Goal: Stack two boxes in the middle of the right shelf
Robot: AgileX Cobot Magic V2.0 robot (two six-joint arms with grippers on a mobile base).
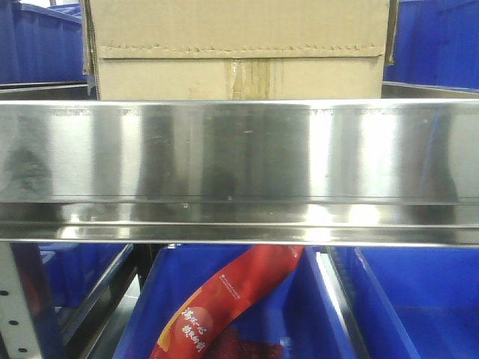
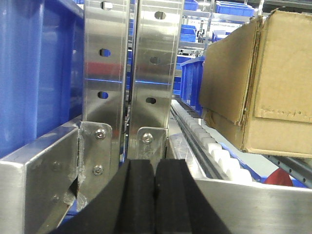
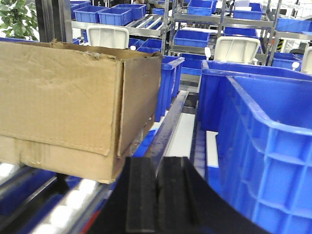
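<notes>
A large tan cardboard box sits on the steel shelf, just behind the shelf's broad shiny front lip. Its folded flap has a jagged edge, and brownish tape stripes mark the strip below it. Only this one box can be made out.

From the left wrist view, the box rests to the right on a track of white rollers, with two grey perforated uprights near on the left. The left claw is pressed narrow, its black pads touching, holding nothing.

From the right wrist view, the box lies to the left and a blue bin stands close on the right. The right claw is likewise narrow and empty.

Below the shelf, a red packet lies in a blue bin.
</notes>
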